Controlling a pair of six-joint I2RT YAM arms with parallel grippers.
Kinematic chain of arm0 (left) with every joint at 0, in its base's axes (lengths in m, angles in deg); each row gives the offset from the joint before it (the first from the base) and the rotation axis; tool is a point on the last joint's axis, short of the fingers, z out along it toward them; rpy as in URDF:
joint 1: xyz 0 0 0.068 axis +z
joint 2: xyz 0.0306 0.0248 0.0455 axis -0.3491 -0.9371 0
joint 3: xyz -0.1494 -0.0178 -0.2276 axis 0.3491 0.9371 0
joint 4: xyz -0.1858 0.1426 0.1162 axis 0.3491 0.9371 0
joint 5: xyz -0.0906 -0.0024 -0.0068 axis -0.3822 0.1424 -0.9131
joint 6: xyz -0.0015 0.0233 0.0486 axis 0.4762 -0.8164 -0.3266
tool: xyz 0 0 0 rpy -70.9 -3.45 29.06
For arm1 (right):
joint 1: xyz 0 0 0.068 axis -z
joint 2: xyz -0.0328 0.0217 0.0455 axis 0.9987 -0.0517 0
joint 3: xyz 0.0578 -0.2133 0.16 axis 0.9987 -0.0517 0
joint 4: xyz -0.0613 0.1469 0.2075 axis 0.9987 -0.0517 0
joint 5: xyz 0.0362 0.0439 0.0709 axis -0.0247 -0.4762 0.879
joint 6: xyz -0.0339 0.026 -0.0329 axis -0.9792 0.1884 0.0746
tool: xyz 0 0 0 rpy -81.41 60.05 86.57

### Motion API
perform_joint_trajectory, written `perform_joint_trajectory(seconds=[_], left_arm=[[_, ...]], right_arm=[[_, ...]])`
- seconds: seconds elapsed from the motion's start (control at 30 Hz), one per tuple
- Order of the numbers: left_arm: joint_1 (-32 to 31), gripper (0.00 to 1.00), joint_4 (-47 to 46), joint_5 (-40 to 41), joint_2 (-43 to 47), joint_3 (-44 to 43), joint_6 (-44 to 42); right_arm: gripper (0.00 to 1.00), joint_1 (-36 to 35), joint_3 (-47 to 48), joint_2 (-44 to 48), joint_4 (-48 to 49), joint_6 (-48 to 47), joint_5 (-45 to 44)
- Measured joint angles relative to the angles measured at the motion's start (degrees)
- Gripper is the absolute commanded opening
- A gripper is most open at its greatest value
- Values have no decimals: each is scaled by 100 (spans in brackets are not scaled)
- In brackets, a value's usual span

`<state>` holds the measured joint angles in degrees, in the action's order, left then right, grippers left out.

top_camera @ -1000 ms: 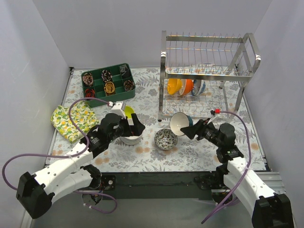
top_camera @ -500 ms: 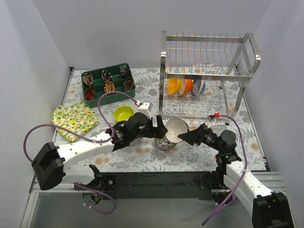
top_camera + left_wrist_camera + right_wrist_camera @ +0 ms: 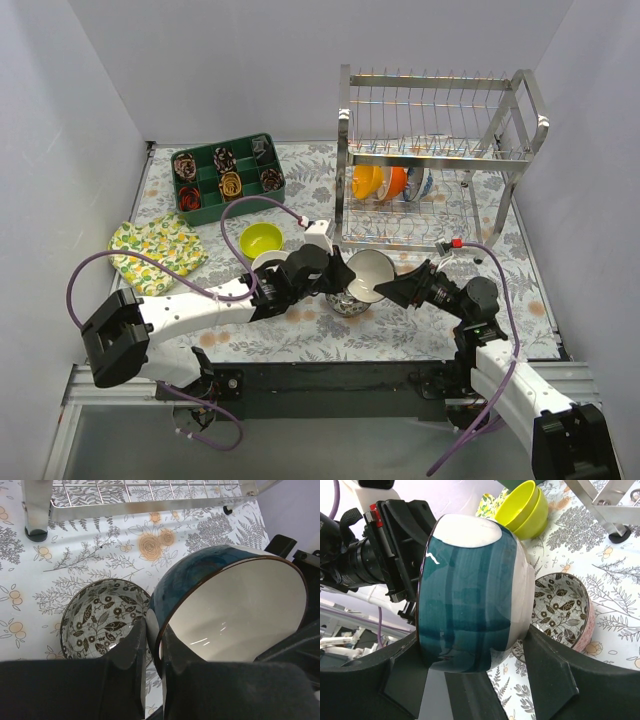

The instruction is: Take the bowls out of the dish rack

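Inward, left pincer (image 3: 154,630) and right pincer (image 3: 472,636) clasp one tilted bowl (image 3: 368,273).

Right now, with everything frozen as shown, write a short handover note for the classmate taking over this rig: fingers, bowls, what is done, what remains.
Right fingers: closed around the blue bowl, which is tipped on its side above the table.
Left fingers: pinched on that bowl's rim, so both arms grip it.
Out of the rack: a patterned bowl on the table under the held one, and two green bowls nested further left.
In the dish rack, lower tier: orange bowls and a blue-patterned bowl.
Left to do: let one grip go, set the blue bowl down, then fetch the rest.
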<state>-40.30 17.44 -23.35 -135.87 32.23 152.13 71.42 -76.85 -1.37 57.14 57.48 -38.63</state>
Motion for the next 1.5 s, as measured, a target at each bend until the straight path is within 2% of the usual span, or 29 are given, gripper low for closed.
perform_joint_trajectory(seconds=[0.03,0.07,0.13,0.17,0.3,0.5,0.67,0.8,0.93,1.13,1.4,1.5], left_arm=[[-13,0,-7,52,-2,0,7],[-35,0,4,111,-4,0,4],[-57,0,39,175,-2,0,7],[-63,0,72,188,2,-7,9],[-103,0,323,271,55,-101,4],[-20,0,1580,780,302,-155,-236],[-13,0,2385,970,280,-363,-404],[-13,0,2586,960,107,-605,-538],[-13,0,2645,914,-380,-953,-671],[-13,0,2769,835,-957,-1259,-839],[-13,0,3106,807,-1104,-1602,-946],[-7,0,3497,951,-1016,-1803,-975]], right_arm=[[40,-15,0,-7,24,-44,-11],[51,-28,0,-7,31,-85,-15],[62,-31,0,-7,28,-94,-9],[71,-33,0,-7,28,-94,-4],[84,-59,0,33,11,-122,0],[86,-20,0,415,-310,-542,-177],[86,-15,101,807,-1488,-1340,-713],[86,-15,356,1106,-2507,-1980,-1344],[86,-15,479,1351,-3084,-2400,-1805],[86,-15,479,1438,-3567,-2682,-2090],[86,-15,479,1569,-3781,-2830,-2218],[85,-15,479,1626,-3805,-2870,-2251]])
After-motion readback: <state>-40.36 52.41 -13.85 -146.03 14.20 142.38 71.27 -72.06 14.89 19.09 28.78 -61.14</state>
